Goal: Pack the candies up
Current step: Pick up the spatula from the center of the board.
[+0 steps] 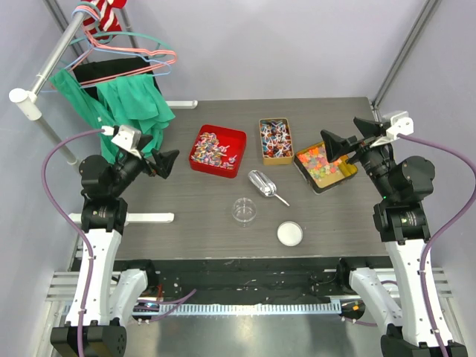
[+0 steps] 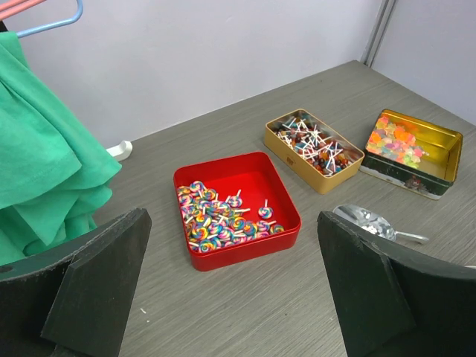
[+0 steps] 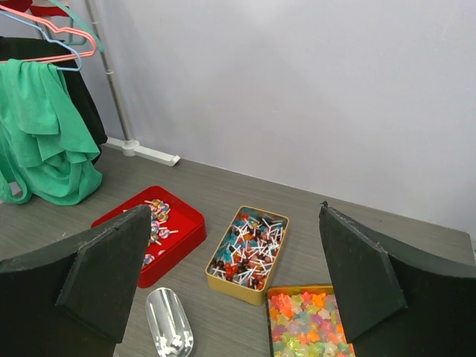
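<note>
The candies (image 1: 210, 149) are small swirl-coloured sweets on white sticks, heaped in the left half of a red tin (image 1: 232, 141) at the back centre of the table. My left gripper (image 1: 169, 163) hovers left of that tin, open and empty. From the left wrist, the candies (image 2: 216, 216) and red tin (image 2: 245, 253) lie ahead between the wide-apart jaws of the left gripper (image 2: 232, 223). My right gripper (image 1: 338, 126) hangs open and empty at the back right. Its wrist view shows the candies (image 3: 152, 216) in the red tin (image 3: 178, 230), far ahead of the right gripper (image 3: 236, 212).
A gold tin (image 1: 275, 141) of red and blue lollipops stands right of the red tin. A tin of star-shaped orange, yellow and green sweets (image 1: 324, 166) lies beside it. A metal scoop (image 1: 264, 184), a clear round dish (image 1: 244, 211) and a white lid (image 1: 290, 233) lie nearer. Green cloth (image 1: 130, 104) hangs back left.
</note>
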`<state>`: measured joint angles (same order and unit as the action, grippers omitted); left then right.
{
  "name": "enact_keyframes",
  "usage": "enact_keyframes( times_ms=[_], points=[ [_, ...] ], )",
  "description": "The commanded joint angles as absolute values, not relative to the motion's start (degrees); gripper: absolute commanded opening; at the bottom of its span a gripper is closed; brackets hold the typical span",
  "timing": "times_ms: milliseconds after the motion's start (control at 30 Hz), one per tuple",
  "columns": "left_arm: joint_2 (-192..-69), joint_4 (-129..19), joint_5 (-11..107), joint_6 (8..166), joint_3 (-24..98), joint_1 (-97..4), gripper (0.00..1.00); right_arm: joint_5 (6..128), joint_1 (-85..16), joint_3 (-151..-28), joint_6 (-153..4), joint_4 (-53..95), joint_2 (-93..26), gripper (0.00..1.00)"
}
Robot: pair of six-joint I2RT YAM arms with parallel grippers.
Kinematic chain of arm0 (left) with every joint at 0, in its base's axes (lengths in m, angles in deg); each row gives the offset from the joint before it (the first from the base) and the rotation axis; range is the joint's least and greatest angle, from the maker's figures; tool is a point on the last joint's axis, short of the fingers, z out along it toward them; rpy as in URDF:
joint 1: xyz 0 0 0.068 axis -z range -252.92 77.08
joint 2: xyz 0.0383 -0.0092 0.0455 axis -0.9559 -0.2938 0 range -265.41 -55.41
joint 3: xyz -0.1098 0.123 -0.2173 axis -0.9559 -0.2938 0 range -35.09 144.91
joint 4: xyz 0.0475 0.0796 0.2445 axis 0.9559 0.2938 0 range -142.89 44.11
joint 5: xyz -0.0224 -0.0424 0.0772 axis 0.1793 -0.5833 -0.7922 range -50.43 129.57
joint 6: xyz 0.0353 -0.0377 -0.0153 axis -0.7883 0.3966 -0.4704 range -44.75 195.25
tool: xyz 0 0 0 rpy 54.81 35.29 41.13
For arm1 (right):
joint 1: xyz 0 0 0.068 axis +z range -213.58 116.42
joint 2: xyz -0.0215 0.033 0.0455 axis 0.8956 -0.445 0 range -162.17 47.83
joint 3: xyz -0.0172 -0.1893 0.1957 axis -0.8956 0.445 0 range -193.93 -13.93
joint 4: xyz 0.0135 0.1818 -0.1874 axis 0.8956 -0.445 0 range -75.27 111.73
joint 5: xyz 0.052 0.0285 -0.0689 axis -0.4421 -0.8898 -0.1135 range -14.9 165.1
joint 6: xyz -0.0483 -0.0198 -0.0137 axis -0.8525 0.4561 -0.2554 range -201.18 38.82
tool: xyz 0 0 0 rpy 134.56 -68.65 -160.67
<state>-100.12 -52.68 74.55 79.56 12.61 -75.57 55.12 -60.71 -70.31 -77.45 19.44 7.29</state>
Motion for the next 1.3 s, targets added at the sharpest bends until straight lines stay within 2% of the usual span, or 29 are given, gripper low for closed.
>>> enact_keyframes(
  times_ms=[0,533,700,833,1000,1267],
  points=[
    [-99.62,-55.18,74.38,80.26,13.25,-75.73,1.00,56.56,-60.94,-70.97,-75.82,21.38,6.96,1.00],
    [-99.80,-55.27,74.55,80.35,12.37,-75.82,1.00,55.60,-60.86,-69.65,-75.91,21.46,7.22,1.00],
    [-98.83,-53.95,80.35,76.83,10.80,-75.82,1.00,53.14,-60.94,-66.59,-79.06,21.46,6.35,1.00],
    [-106.02,-49.22,81.23,77.62,15.07,-75.73,1.00,50.94,-60.86,-65.87,-83.63,19.89,3.28,1.00],
    [-117.97,-36.92,77.11,70.51,23.52,-73.71,1.00,50.41,-60.94,-69.55,-85.14,14.00,-4.54,0.99],
    [-128.09,-37.95,70.70,66.46,25.56,-67.30,1.00,48.47,-60.59,-75.63,-87.85,4.60,-17.46,0.98]
  ],
)
